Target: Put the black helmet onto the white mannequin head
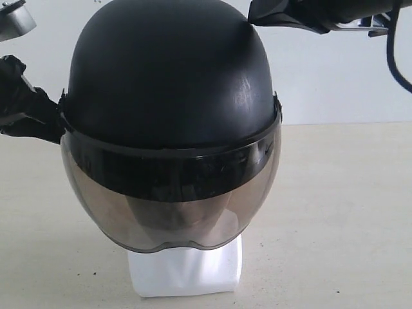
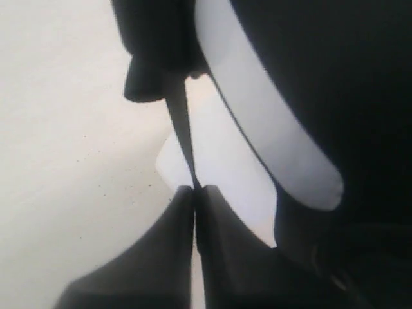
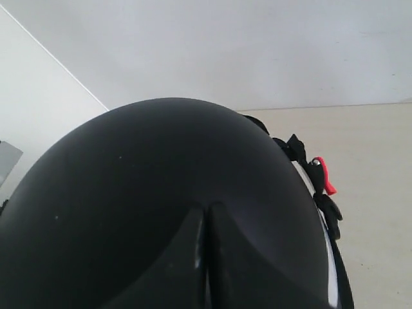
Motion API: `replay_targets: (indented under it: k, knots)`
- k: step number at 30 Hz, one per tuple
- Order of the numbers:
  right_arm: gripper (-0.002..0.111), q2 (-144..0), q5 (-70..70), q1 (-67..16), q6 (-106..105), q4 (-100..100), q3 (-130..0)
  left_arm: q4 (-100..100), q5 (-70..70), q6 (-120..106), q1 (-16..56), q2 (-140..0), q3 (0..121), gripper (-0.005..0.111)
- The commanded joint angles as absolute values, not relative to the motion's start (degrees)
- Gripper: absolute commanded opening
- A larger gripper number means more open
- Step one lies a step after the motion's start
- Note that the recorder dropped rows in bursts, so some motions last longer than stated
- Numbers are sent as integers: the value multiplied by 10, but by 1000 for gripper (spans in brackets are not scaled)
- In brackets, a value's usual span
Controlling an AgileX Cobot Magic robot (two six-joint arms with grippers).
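Note:
The black helmet point(image 1: 170, 77) sits over the white mannequin head point(image 1: 187, 270), whose face shows dimly through the lowered smoky visor point(image 1: 174, 206). My left gripper point(image 1: 45, 122) is against the helmet's left side. In the left wrist view this gripper point(image 2: 194, 188) is shut, with a thin dark helmet strap point(image 2: 180, 129) running into its tips in front of the mannequin's white surface point(image 2: 225, 174). My right gripper point(image 1: 252, 18) is at the helmet's upper right. In the right wrist view that gripper point(image 3: 206, 207) is shut with nothing in it, its tips on the helmet's crown point(image 3: 148, 167).
The mannequin stands on a beige table point(image 1: 347, 212) before a white wall point(image 1: 341, 77). A red buckle clip point(image 3: 325, 177) hangs at the helmet's edge. A black cable point(image 1: 393, 58) drops from the right arm.

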State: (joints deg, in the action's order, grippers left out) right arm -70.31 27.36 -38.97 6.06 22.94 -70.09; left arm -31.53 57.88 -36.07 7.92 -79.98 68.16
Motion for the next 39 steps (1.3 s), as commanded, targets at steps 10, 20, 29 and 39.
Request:
replay_targets:
  k: [10,20,29,39]
  knots:
    - [0,-631,347,-333,111,155,-703,-220,582,-284,77,-718,675,4]
    - [0,-555,412,-296,129,81,-703,-211,612,-254,72,-683,657,4]
    - [0,-494,512,-296,129,-59,-703,-271,650,-211,72,-648,643,4]
    - [0,-428,583,-296,129,-57,-703,-470,646,-210,72,-518,579,4]
